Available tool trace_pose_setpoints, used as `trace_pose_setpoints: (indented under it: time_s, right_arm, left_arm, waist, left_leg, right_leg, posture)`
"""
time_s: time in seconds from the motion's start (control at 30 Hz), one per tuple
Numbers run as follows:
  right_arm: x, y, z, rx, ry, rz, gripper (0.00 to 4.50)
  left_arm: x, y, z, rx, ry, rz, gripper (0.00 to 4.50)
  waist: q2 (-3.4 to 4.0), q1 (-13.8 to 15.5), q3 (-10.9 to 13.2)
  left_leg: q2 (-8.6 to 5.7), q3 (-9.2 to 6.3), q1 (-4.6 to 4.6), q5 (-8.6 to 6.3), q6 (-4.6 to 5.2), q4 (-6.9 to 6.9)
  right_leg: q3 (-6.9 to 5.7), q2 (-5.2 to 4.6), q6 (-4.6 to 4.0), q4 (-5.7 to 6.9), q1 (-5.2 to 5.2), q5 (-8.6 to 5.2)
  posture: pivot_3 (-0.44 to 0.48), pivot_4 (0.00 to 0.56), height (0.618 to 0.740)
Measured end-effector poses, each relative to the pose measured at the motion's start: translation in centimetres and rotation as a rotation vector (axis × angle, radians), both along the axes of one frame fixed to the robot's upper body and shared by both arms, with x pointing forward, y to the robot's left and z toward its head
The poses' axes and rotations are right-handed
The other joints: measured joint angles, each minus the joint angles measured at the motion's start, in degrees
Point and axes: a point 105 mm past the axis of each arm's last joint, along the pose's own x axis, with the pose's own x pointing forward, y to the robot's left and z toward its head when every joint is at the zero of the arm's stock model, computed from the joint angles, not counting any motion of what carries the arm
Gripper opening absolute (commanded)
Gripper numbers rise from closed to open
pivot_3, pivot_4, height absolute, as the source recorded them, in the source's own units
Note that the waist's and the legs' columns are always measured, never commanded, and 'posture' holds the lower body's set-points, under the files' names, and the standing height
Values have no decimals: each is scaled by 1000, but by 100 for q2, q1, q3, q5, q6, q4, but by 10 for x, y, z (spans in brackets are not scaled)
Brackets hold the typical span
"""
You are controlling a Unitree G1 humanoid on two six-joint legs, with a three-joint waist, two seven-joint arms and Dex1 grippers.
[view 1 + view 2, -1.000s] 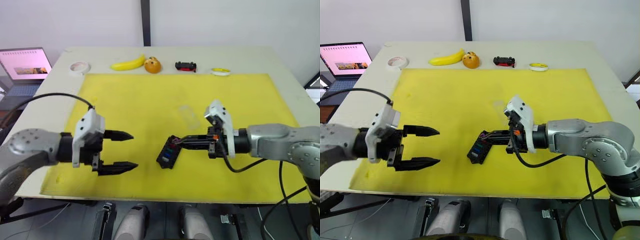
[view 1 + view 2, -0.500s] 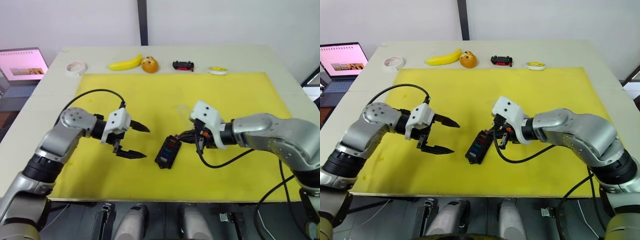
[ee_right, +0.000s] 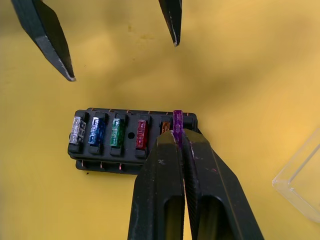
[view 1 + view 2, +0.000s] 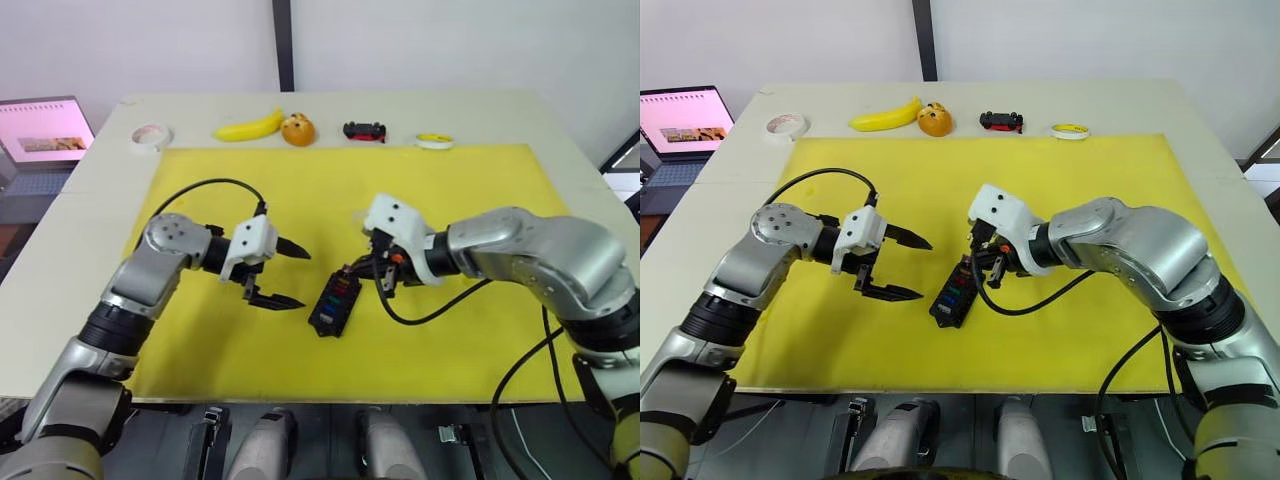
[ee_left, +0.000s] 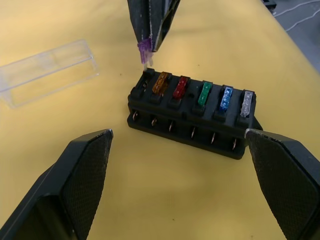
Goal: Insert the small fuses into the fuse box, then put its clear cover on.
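Your right pincer (image 3: pixel 176 142) pinches tiny purple blade fuse (image 5: pixel 144 50) over small black fuse box (image 5: pixel 192 116)'s end slot | left pincer (image 4: pixel 286 273) gapes beside box

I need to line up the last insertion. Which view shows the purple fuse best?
The left wrist view: the purple fuse, pinched in the right gripper, hangs just above the fuse box's empty end slot. The right wrist view shows it edge-on between the fingers. In the eye views it is too small to make out.

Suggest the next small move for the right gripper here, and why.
Probably lower the right gripper straight down: its purple fuse hangs just above the last empty slot at the fuse box end, and five fuses already sit seated beside it.
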Motion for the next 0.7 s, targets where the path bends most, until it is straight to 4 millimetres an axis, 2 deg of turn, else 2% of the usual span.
trace_pose_setpoints:
  time_s: [0.7]
  right_arm:
    - [7, 0, -9, -46, 38, -26, 0]
  left_arm:
    - [2, -8, -2, -8, -18, 4, 4447]
  waist:
    - [0, -7, 0]
  left_leg:
    - [-1, 1, 0, 2, -3, 8]
  right_leg:
    - [0, 0, 0, 18, -6, 0]
  posture:
    - [0, 150, 740]
